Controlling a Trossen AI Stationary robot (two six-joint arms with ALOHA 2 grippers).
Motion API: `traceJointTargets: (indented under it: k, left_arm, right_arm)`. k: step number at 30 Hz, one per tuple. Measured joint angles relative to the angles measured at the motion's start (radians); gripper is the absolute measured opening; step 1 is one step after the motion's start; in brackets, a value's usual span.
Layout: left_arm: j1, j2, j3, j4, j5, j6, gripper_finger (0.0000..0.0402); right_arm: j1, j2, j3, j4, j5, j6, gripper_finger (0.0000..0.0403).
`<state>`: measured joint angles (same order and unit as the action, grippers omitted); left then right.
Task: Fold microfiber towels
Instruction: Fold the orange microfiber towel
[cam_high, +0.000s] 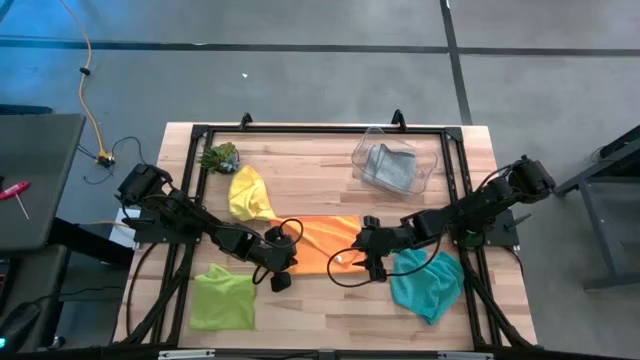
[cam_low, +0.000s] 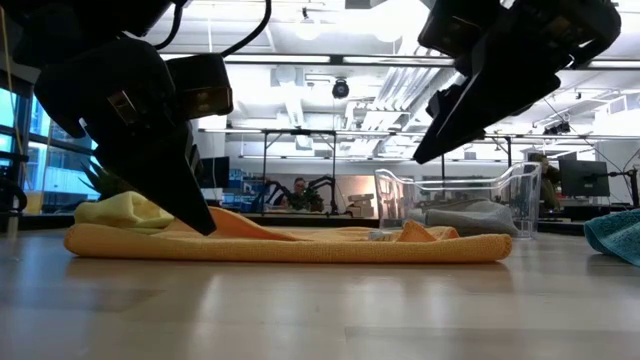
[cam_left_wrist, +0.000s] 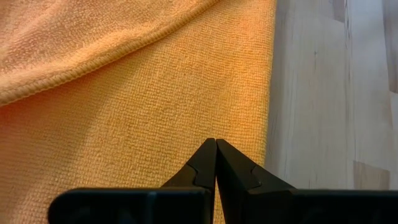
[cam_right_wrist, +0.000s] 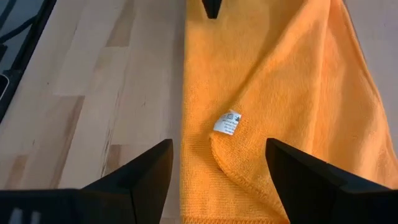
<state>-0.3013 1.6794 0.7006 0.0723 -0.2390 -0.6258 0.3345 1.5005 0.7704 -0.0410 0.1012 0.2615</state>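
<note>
The orange towel (cam_high: 320, 243) lies as a folded strip at the table's middle; a white label (cam_right_wrist: 227, 122) shows on its upper layer. My left gripper (cam_high: 281, 264) is shut, tips down on the strip's left end. My right gripper (cam_high: 354, 262) hangs open above the strip's right end, its fingers (cam_right_wrist: 149, 171) spread on either side of the label, clear of the cloth in the low view (cam_low: 440, 150). A yellow towel (cam_high: 248, 192), a lime green towel (cam_high: 222, 297) and a teal towel (cam_high: 427, 280) lie around; a grey towel (cam_high: 390, 165) sits in the bin. My left gripper sets its shut fingertips (cam_left_wrist: 216, 149) on the orange towel's lower layer (cam_left_wrist: 186, 118), near the left end and close to its near edge (cam_left_wrist: 269, 99). The fingers slant down from the table's left. The towel lies flat on the table under them (cam_low: 205, 228).
A clear plastic bin (cam_high: 400, 160) stands at the far right, a small green plant (cam_high: 220, 157) at the far left. A black frame (cam_high: 320, 130) runs along the table's far and side edges. Bare wood (cam_high: 330, 305) stretches along the near edge between the green and teal towels.
</note>
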Motion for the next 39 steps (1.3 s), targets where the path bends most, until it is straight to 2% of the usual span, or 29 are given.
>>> traceJointTargets:
  k: [15,26,39]
  left_arm:
    - [0.0,0.0,0.0,0.0,0.0,0.0,0.0]
    - [0.0,0.0,0.0,0.0,0.0,0.004,0.0]
    - [0.0,0.0,0.0,0.003,-0.008,0.0,0.0]
  right_arm:
    - [0.0,0.0,0.0,0.009,0.0,-0.023,0.025]
    - [0.0,0.003,0.039,-0.005,0.0,-0.14,0.025]
    - [0.025,0.17,0.039,0.064,-0.013,-0.243,0.025]
